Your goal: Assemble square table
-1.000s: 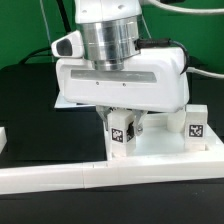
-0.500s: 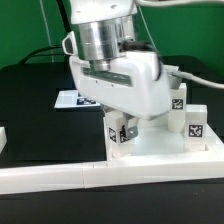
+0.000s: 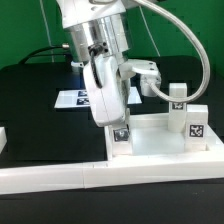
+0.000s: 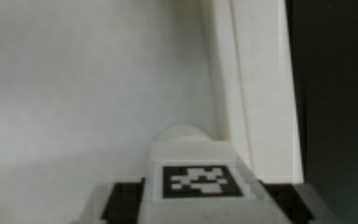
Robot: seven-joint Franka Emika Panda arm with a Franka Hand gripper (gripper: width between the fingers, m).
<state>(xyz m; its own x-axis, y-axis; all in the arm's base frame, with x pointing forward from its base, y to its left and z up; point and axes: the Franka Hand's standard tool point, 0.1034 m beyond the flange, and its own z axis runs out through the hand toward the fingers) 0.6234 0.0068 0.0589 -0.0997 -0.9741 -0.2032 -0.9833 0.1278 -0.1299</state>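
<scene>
We're mid leg install: the gripper (image 3: 119, 128) sits low centre in the exterior view, over a tagged white leg (image 3: 120, 136) standing on the square tabletop (image 3: 160, 139), near the slab's corner on the exterior view's left. The wrist view shows that leg (image 4: 199, 170) centred between the dark fingers (image 4: 119, 202), tag facing the camera, with the tabletop surface (image 4: 87, 80) and its raised rim (image 4: 247, 90) behind. The fingers look pressed in on the leg's sides, so we read it as pinching the leg, though actual contact is hard to confirm at this resolution. Two more legs stand upright on the slab at right of the exterior view: one at the front corner (image 3: 194, 124), one further back (image 3: 178, 99). The slab rests against the long white border wall (image 3: 110, 176) along the bottom of the frame; the marker board (image 3: 73, 99) lies behind at centre left. Our read is that this leg is being screwed into its socket. Next move likely calls for keeping the leg vertical on the socket axis while twisting, then regrasping. We can't tell how far it's seated.
</scene>
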